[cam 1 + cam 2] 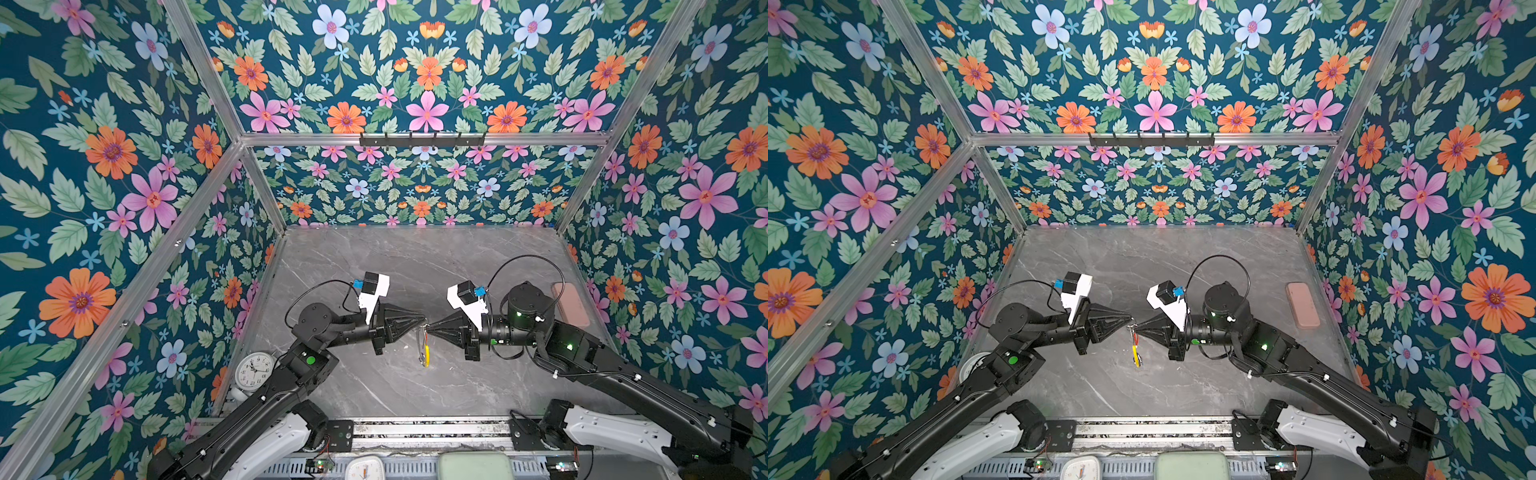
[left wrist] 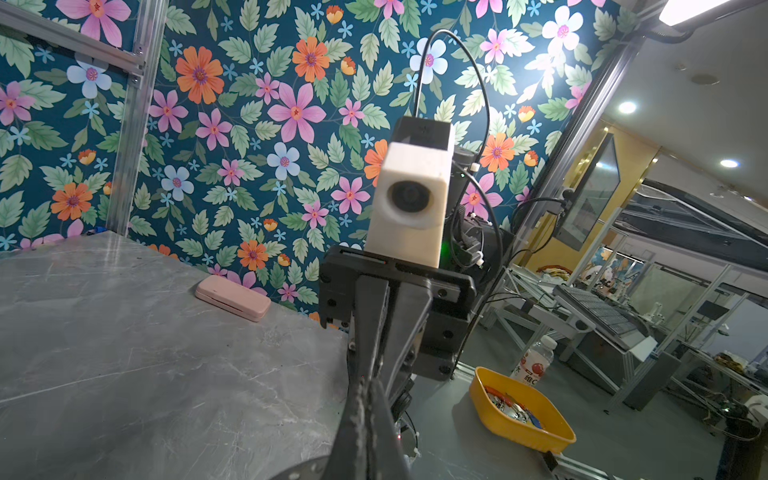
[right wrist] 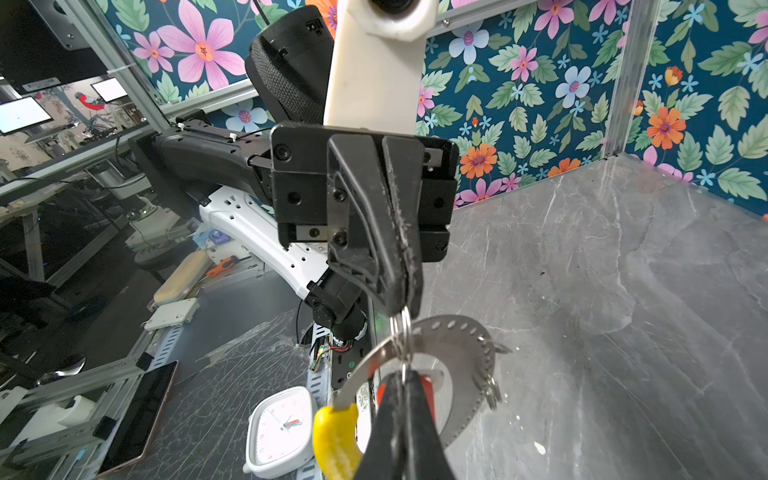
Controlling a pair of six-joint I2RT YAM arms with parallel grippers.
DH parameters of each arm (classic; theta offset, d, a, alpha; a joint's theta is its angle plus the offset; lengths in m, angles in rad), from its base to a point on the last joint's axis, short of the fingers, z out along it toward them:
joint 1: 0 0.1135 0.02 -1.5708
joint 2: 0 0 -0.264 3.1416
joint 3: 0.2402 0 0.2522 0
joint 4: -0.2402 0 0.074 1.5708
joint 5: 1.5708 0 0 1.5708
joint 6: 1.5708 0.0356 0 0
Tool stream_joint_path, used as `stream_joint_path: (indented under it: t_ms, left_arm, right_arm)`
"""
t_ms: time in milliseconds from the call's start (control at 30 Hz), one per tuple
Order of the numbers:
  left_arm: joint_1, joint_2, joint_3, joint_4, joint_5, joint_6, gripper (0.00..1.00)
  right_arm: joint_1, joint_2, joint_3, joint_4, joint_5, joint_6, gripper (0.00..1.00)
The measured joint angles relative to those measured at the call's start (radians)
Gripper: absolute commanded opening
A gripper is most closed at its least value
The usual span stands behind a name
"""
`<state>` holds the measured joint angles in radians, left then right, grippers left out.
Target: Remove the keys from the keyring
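Over marble table [image 3: 582, 270] hangs the keyring [image 3: 453, 332]; bottle [image 2: 536, 359] label reads 維C.

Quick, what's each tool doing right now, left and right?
Left tool: closed, holding a small metal loop on the keyring.
Right tool: closed at the red-tagged key; whether it grips it cannot be told.

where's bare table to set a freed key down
Widest: the far half of the table, beyond left gripper and right gripper, which crowd the middle pinching the keyring. Also the front centre strip nearer than the keyring. Pink case takes the right edge, round clock the front-left corner.
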<state>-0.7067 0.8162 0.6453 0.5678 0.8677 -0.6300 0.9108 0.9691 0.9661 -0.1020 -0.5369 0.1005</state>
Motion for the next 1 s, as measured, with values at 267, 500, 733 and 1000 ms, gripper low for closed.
stream_joint_path:
  t_ms: [267, 500, 733, 1000]
  left_arm:
    - [0.000, 0.010, -0.004, 0.060, 0.007, -0.043, 0.00]
    - [0.000, 0.002, -0.009, 0.080, 0.010, -0.035, 0.00]
    - [0.000, -0.002, -0.049, 0.116, 0.009, -0.020, 0.00]
    - [0.000, -0.002, -0.068, 0.171, -0.010, -0.021, 0.00]
  right_arm:
    - [0.001, -0.002, -0.012, 0.034, -0.006, 0.000, 0.00]
    - [0.001, -0.030, 0.019, -0.028, 0.016, -0.003, 0.41]
    - [-0.031, -0.051, 0.029, -0.001, 0.007, 0.015, 0.49]
    - [-0.032, 0.023, 0.024, 0.116, -0.066, 0.089, 0.37]
